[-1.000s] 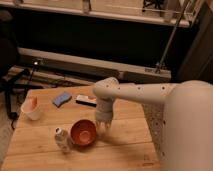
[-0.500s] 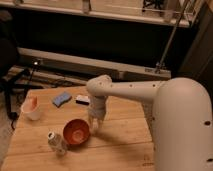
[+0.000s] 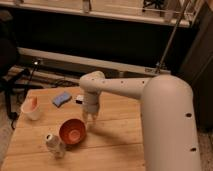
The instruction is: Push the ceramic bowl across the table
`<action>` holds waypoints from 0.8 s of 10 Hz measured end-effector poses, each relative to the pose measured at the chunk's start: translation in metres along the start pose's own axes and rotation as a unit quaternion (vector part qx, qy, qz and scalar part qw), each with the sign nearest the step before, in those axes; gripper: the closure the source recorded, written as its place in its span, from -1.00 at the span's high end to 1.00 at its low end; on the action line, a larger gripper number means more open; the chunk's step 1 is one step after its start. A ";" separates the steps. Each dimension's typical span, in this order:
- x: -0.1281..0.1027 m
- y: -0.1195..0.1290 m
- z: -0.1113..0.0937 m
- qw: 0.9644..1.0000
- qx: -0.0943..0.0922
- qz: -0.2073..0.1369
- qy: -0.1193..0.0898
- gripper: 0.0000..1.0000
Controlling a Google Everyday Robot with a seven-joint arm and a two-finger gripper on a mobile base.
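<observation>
Where my tool (image 3: pixel 90 121) hangs: low over the desk (image 3: pixel 120 137), just beside the right rim of the ceramic bowl (image 3: pixel 72 131), at the end of my arm (image 3: pixel 100 87), which bends down from above.
Tool state: it is partly spread (it pinches nothing that I can see).
Bowl: upright on the left front part of the desk, open side up, with nothing visible inside.
Neighbours: a pale can (image 3: pixel 55 144) stands just beside the bowl's left front; a white cup (image 3: pixel 31 108) sits near the left edge, farther back; a blue sponge (image 3: pixel 61 98) lies behind the bowl, apart from it.
Risk, the can: if I push the bowl leftward it probably meets the can first, and the tall, narrow can may topple or go off the edge.
Risk, the rim: a push placed off the bowl's middle likely lets the round glossy side slip past my tool, so the bowl turns aside instead of travelling.
Risk, the edge: not much desk seems to remain beyond the bowl to its left and front, so a long shove that way could send it over.
Hidden: whether my tool touches the bowl; a small object (image 3: pixel 80 98) half behind my arm, which I cannot name; the right of the desk, covered by my own body (image 3: pixel 165 125); the front edge, cut off below.
</observation>
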 end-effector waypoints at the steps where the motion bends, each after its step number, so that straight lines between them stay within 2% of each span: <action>1: 0.001 -0.007 0.000 1.000 0.000 -0.006 0.000 -0.07; 5: -0.001 -0.023 -0.001 1.000 0.002 -0.019 -0.001 -0.07; 8: -0.005 0.005 -0.003 1.000 -0.010 0.012 0.006 -0.07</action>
